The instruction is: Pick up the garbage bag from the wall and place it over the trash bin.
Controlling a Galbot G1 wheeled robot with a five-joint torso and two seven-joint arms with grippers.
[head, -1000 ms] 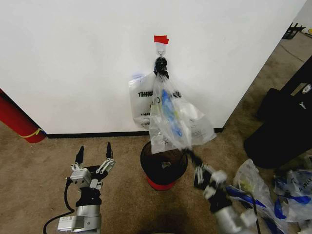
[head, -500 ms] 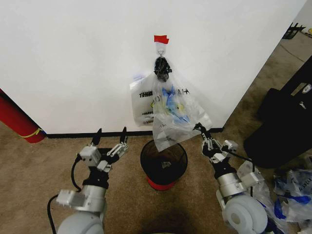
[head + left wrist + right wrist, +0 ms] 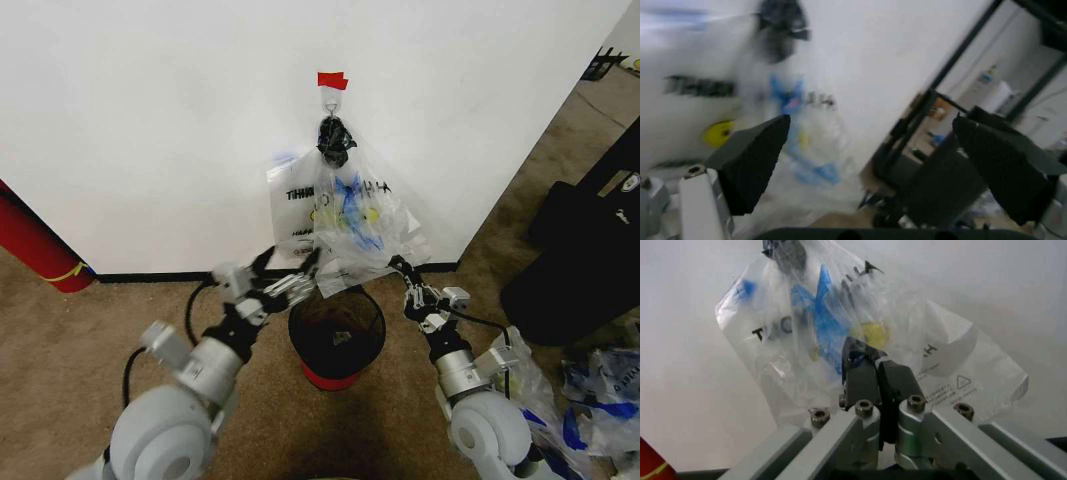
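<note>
The garbage bag (image 3: 352, 228) hangs on the wall (image 3: 150, 120) above the trash bin (image 3: 336, 340), its lower right edge pinched by the right gripper (image 3: 397, 266) with fingers closed, while the left gripper (image 3: 295, 285) reaches open-fingered at its lower left.

Silver-grey arms, black cables; left tool (image 3: 283, 283) and right tool (image 3: 402, 274) with seemingly black fingertips.

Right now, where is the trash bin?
In the head view the trash bin stands on the carpet at the foot of the wall, directly under the hanging garbage bag, between the left gripper and right gripper.
</note>
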